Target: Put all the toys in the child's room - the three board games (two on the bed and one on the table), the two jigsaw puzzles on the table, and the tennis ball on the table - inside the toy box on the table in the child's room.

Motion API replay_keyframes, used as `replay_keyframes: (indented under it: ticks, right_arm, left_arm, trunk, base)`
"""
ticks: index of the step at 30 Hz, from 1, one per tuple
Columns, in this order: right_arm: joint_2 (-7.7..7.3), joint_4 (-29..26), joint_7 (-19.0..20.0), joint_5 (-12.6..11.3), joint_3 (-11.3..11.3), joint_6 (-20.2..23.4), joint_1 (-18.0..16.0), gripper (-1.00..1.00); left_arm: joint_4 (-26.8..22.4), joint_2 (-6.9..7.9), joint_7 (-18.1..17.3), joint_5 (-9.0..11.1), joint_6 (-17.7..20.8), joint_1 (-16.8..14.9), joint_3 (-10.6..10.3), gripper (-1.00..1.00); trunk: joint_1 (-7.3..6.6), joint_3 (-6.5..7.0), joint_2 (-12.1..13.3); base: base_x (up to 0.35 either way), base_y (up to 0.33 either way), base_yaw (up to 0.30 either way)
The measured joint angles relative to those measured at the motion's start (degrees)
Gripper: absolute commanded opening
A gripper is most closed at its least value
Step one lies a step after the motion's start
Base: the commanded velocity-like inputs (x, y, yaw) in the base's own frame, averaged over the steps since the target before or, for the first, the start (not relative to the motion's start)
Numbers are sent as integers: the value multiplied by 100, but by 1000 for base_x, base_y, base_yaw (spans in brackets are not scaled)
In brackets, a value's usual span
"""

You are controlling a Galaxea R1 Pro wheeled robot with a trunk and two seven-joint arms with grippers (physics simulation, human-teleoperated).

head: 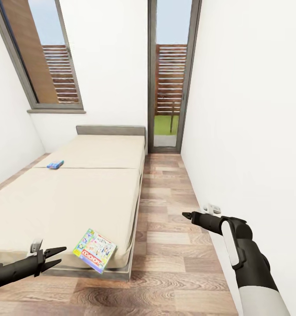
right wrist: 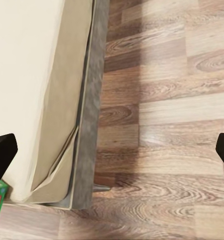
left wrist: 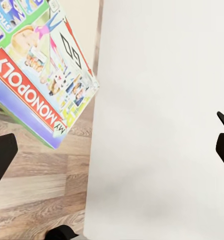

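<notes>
So the Monopoly box (head: 95,250) lies just right of the open, empty left tool (head: 55,258), overhanging the bed (head: 77,193) corner. Right tool (head: 187,215) sits farther off, and it's open too.

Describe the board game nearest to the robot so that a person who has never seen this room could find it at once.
Start from the long cream-covered bed along the left wall. At its near corner, beside the open left gripper, a flat Monopoly box juts over the edge. Its green-white cover and red banner set it apart from the small blue box, which lies much farther up the bed.
</notes>
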Motion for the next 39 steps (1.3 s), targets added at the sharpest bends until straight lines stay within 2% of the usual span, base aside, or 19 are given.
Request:
replay_keyframes:
  ticks: [26,31,35,39]
  right_arm:
    - [0,0,6,0,0,0,0,100]
    - [0,0,4,0,0,0,0,100]
    - [0,0,6,0,0,0,0,100]
    - [0,0,7,1,0,0,0,100]
  left_arm:
    - [-1,-67,105,-8,12,0,1,100]
    - [-7,-147,372,-7,0,0,0,100]
    - [-9,-234,785,-2,-213,0,0,100]
    - [-9,-345,1010,2,-342,0,-2,100]
  trunk:
    - [571,-467,-1043]
    - [681,-557,-1243]
    - [769,-628,-1404]
    - [857,-700,-1564]
  base:
    - [0,0,0]
    - [0,0,0]
    - [0,0,0]
    - [0,0,0]
